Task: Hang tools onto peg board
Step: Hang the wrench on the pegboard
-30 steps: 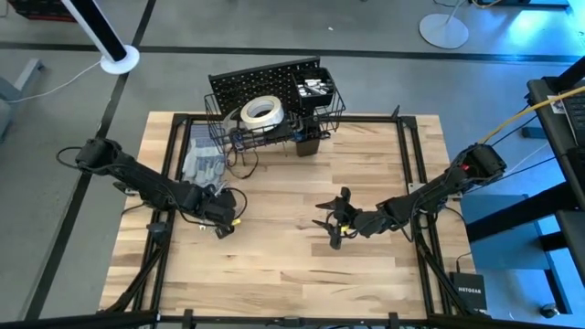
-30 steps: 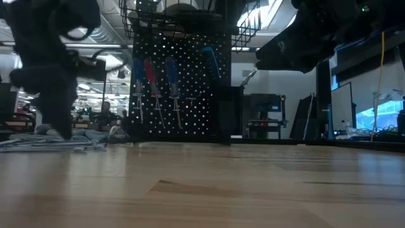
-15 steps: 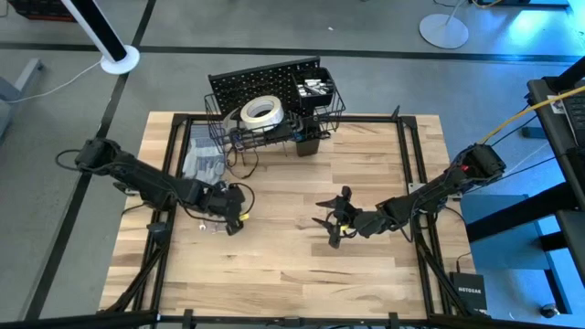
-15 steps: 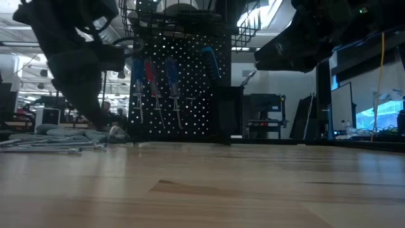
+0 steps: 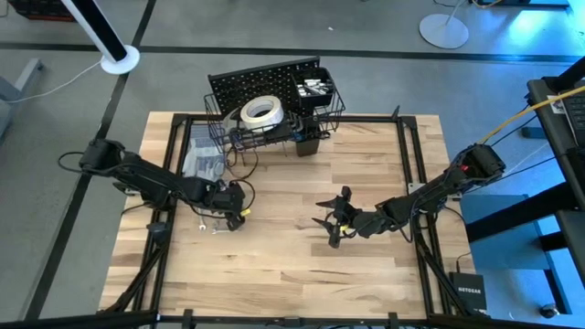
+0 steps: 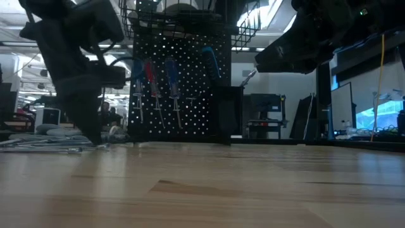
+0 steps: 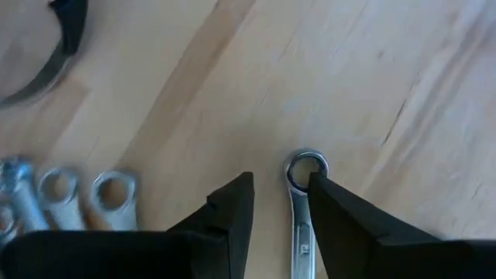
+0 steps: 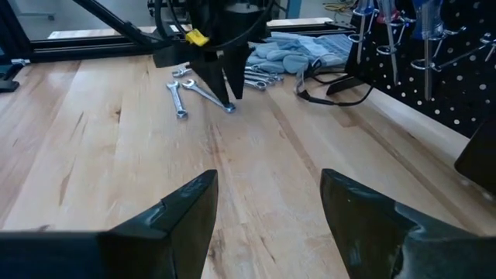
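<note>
From above, my table (image 5: 302, 256) looks evenly lit and the wood is pale and clear. A blue glow falls on the floor at the right side. The arms drop only soft, small shadows.

Down low I am looking into the light. Bright room lamps shine behind the peg board (image 6: 180, 88) and poke through its holes as white dots. The arms are just black shapes against it. The near wood is blurry.

My left wrist camera is soft all over. The wrench (image 7: 304, 209) shines a little. My right wrist camera is bright, with the near fingers (image 8: 174, 225) fuzzy.
</note>
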Action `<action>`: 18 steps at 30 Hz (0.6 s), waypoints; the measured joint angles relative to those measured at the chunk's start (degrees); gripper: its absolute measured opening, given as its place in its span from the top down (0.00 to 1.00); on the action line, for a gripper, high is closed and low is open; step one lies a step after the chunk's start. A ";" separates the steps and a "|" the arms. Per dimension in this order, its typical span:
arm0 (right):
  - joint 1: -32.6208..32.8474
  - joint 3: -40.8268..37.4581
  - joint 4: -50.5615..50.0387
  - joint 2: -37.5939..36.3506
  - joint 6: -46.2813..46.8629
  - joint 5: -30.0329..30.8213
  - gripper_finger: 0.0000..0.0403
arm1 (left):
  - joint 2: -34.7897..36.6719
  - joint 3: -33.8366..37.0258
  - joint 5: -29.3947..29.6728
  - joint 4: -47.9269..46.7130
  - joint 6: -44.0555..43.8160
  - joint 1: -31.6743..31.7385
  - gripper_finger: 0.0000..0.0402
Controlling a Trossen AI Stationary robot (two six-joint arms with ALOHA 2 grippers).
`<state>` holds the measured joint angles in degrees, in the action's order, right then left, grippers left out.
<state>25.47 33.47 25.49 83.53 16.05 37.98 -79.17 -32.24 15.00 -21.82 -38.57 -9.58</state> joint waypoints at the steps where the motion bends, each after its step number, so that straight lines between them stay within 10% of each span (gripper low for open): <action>1: 0.00 0.00 -0.01 0.00 0.00 0.01 0.42 | -0.45 0.17 0.09 1.23 0.00 0.00 0.71; 18: 0.00 0.00 0.38 0.02 -0.02 0.48 0.42 | -14.57 2.62 -0.63 39.43 3.01 -0.54 0.71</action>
<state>25.47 33.47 25.87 83.55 16.03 38.46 -93.74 -29.63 14.37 17.62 -35.56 -10.12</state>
